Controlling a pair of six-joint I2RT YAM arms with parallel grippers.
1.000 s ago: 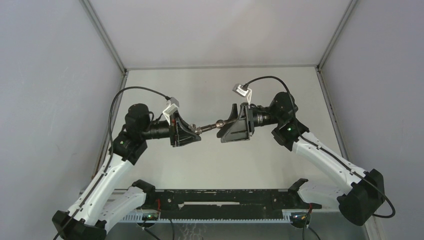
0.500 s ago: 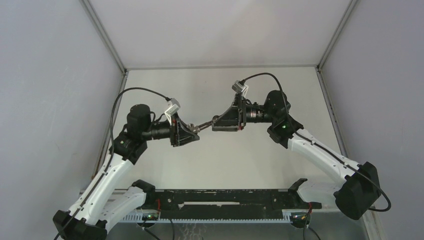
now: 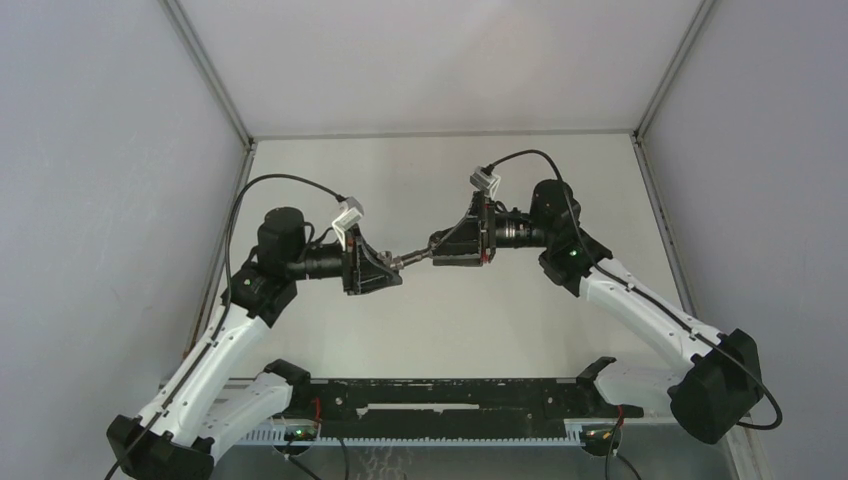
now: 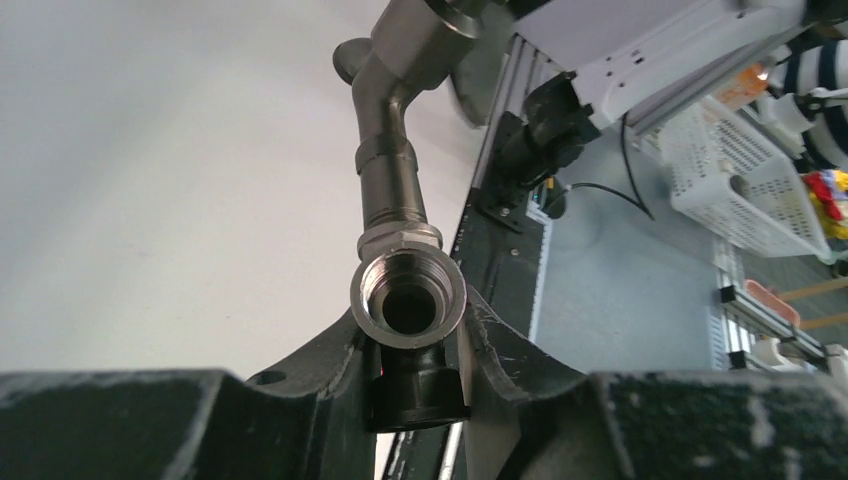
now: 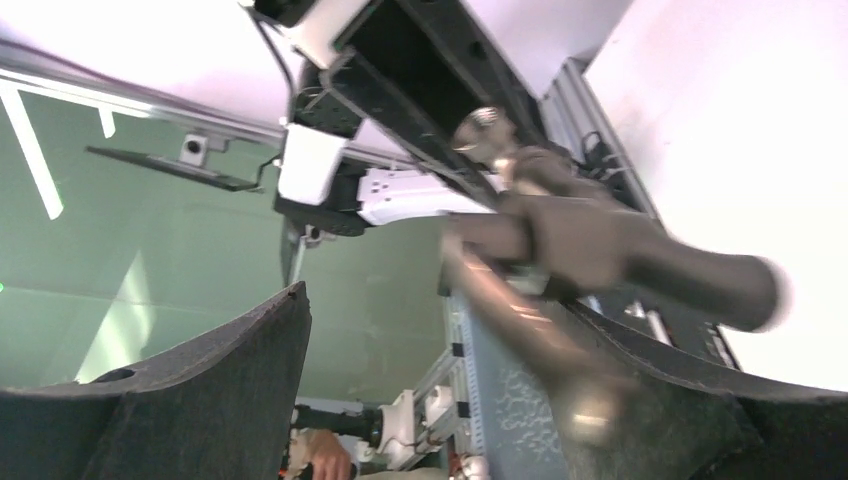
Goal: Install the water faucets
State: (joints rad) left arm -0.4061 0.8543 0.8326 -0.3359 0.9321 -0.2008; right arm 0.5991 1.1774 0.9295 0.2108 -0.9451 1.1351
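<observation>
Left gripper [image 4: 410, 345] pinches the threaded collar of the dull grey-brown metal water faucets [image 4: 385, 170], joined as one tap and held in the air above the pale table [image 3: 450, 320] between both arms. Right gripper [image 3: 437, 248] has its jaws spread around the blurred lever end. White lattice basket [image 4: 740, 175], off the table: contents unclear.

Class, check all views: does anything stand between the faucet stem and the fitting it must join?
Nothing visible does. The stem already meets the fitting clamped in the left gripper, in mid-air by the right gripper.
</observation>
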